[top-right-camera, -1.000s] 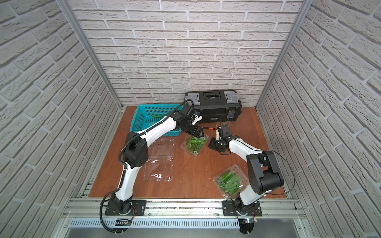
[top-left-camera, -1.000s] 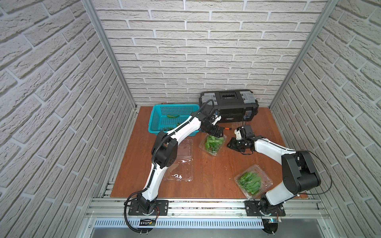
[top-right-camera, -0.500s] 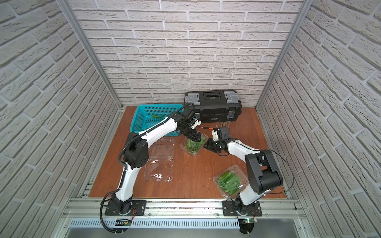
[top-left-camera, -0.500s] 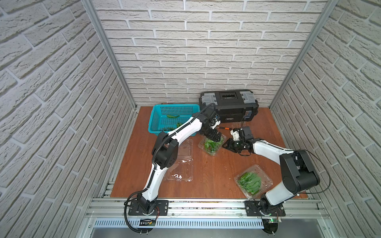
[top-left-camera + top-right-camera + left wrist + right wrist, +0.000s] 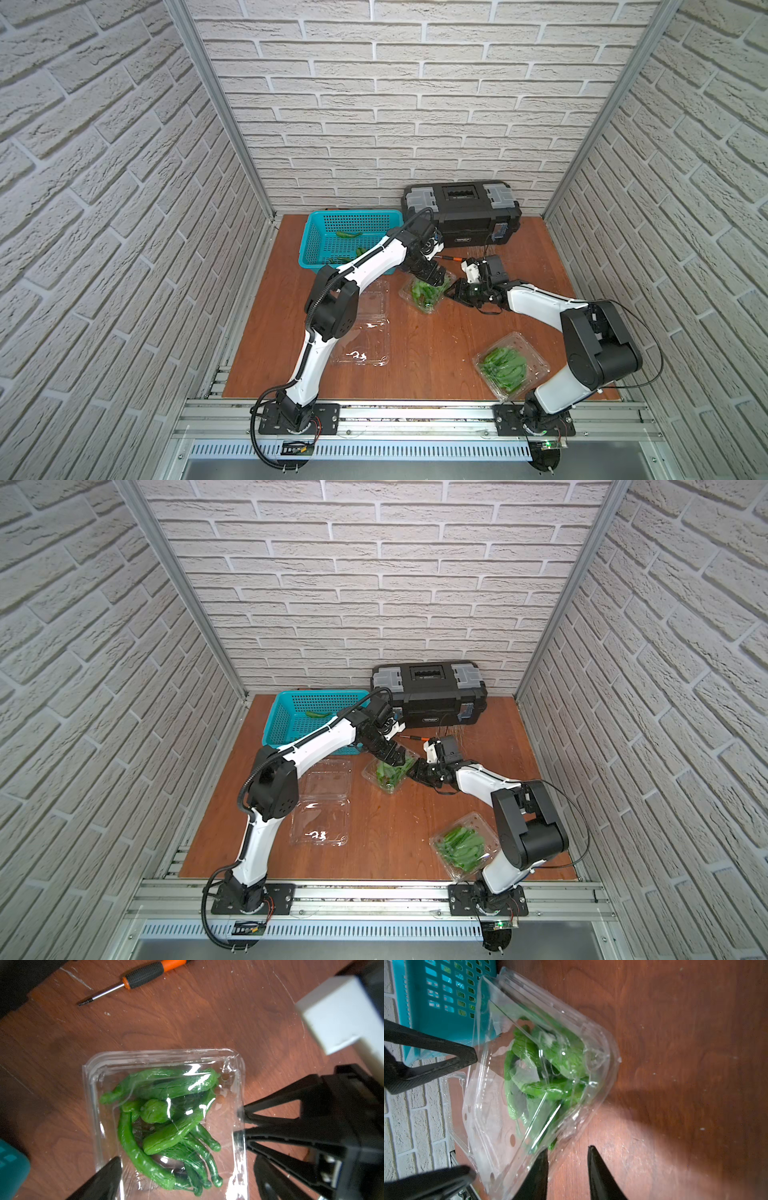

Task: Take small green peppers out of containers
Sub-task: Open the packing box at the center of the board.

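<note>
Fingers point(image 5: 108, 1176) of the left gripper point(image 5: 434, 279) hang spread wide over the closed clamshell punnet point(image 5: 166, 1053), with the small green peppers point(image 5: 170, 1136) lying mostly top-to-bottom at the wrist frame's centre, between them, so it looks better placed than the half-open, empty right gripper point(image 5: 453, 291) at the right-hand rim.

Left arm point(image 5: 374, 262), right arm point(image 5: 540, 301): white shells, black joint housings. Black cable point(image 5: 252, 419) loops at the screwed base plate point(image 5: 328, 417). Fingers point(image 5: 467, 1056) black, triangular open-frame.
</note>
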`<state>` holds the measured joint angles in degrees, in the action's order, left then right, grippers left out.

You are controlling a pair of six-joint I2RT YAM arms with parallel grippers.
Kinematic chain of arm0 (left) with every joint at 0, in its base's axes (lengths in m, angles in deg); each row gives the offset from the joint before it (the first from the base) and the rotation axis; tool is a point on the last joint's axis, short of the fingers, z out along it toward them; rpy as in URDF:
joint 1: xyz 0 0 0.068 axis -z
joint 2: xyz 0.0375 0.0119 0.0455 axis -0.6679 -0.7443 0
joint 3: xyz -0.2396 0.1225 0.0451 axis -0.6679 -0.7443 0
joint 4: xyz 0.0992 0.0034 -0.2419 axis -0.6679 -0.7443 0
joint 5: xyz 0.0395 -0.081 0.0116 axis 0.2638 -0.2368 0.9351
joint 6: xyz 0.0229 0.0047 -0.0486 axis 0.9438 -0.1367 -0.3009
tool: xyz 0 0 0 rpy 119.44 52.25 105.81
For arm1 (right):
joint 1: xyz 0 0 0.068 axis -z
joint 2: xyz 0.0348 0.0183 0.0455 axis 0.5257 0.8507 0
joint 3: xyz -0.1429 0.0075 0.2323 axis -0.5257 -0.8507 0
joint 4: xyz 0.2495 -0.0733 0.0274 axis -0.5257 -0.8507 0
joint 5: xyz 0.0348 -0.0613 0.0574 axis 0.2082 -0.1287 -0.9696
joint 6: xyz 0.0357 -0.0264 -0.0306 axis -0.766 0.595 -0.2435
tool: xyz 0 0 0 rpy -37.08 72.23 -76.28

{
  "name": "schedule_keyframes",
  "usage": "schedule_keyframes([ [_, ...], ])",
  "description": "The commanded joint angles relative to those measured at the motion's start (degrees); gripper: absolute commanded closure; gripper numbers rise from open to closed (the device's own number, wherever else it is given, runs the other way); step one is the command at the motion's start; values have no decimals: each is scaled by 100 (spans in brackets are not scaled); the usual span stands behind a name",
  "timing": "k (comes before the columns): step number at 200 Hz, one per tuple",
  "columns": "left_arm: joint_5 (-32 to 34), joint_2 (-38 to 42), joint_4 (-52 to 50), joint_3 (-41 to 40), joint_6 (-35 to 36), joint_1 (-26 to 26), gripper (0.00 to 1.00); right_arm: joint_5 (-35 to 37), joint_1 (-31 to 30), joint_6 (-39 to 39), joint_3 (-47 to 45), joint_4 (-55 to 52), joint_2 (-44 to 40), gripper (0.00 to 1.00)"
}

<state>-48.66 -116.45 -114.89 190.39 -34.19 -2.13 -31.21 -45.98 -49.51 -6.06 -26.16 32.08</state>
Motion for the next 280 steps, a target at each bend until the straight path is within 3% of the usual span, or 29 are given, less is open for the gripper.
schedule_keyframes([
  [1,-46,146,-116,-104,93,-30,2,-69,-109,-287,-110,552,209,67],
  [26,-6,121,-218,-76,160,-3,2,-32,-180,-428,-64,664,394,70],
  [51,211,108,-426,63,325,105,2,48,-241,-602,-70,694,389,82],
  [73,486,42,-693,246,536,277,2,131,-346,-706,-28,614,322,86],
  [129,1725,-264,-1395,414,1091,713,2,301,-455,-736,91,360,216,88],
  [152,1876,-274,-1403,355,1053,794,2,326,-455,-757,95,335,203,88],
  [187,1825,-127,-1218,195,988,880,2,314,-490,-749,128,334,174,88],
  [216,1167,187,-870,-78,947,729,2,166,-490,-747,50,499,145,88],
  [250,1118,367,-885,-103,964,501,2,247,-499,-663,11,394,-79,76],
  [280,1117,319,-1036,66,909,420,2,414,-487,-618,-25,318,-250,73],
])
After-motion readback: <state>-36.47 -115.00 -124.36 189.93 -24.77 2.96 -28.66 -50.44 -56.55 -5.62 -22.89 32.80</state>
